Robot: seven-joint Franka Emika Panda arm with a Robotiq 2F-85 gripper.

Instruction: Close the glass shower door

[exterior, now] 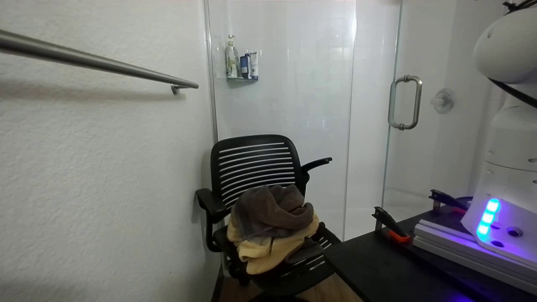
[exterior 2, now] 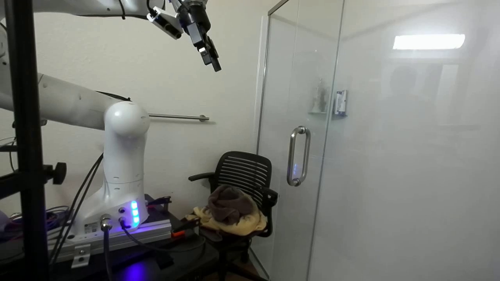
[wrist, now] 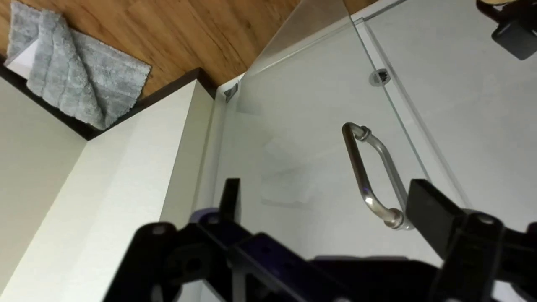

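Presently, tall clear frameless glass shower door (exterior: 428, 159): at the right of the frame in an exterior view, standing ajar; at the top of the wrist view its lower part reaches past the white sill (wrist: 371, 10) over the brown wooden floor (wrist: 188, 37)
Chrome D-shaped loop handle (wrist: 355, 159): mounted near the door's edge, right of centre in the wrist view
Black two-fingered gripper (wrist: 329, 201): along the bottom of the wrist view, fingers (wrist: 434, 218) spread wide, the handle showing between them; in an exterior view the gripper (exterior 2: 213, 65) hangs at upper left of centre, well apart from the handle
White jointed robot arm (exterior 2: 125, 156): left side of an exterior view, a blue light strip (exterior 2: 134, 214) glowing on its base
Black slat-backed office chair (exterior: 254, 141): lower centre in both exterior views, brown cloth (exterior: 275, 209) heaped on pale yellow cloth (exterior: 268, 260) on its seat
Grey metal wall bar (exterior: 100, 62): upper left of an exterior view
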